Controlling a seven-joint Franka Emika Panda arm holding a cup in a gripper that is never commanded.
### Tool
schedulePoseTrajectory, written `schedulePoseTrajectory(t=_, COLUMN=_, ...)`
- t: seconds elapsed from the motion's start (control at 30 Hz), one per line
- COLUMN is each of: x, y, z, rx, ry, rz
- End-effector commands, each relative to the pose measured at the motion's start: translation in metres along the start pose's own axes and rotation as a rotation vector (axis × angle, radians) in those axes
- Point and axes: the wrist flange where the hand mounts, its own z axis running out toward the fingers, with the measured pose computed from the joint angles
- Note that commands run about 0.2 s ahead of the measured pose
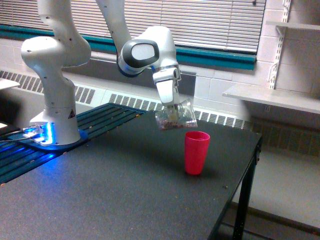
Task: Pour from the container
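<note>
Above the dark tabletop (125, 185), just up and toward the exterior view's left of an opaque pink-red tapered plastic cup (196, 152), the white robot arm's gripper (172, 108) holds the small clear straight-sided plastic cup (175, 117) in the air. Its jaws are pinched on that clear cup, which is tipped well over, mouth aimed toward the exterior view's right and slightly up, with small reddish-brown bits (169, 122) lying along its lower side. From where I stand the clear cup's mouth looks close to the pink cup's rim but not quite over it, and I see nothing falling between them, so I would call this the tilting stage of the pour, with the contents not yet going across. The next move, as I judge it, calls for bringing the mouth squarely over the pink cup's opening and tipping further, gently enough that the bits slide in rather than scatter on the table. The pink cup stands upright and apart from the gripper. No brand, label or writing can be read on either cup or on the arm; a dark mark on the arm's base (55, 120) is a triangular warning sticker.
</note>
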Motion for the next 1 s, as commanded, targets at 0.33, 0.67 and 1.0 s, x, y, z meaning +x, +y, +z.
schedulePoseTrajectory(t=0.33, x=0.003, y=0.0, z=-0.001, rx=-0.037, ry=0.01, rz=-0.02)
schedulePoseTrajectory(t=0.67, x=-0.004, y=-0.005, z=0.001, rx=-0.064, ry=-0.005, rz=-0.071)
schedulePoseTrajectory(t=1.0, x=-0.008, y=-0.014, z=0.0, rx=-0.081, ry=-0.002, rz=-0.111)
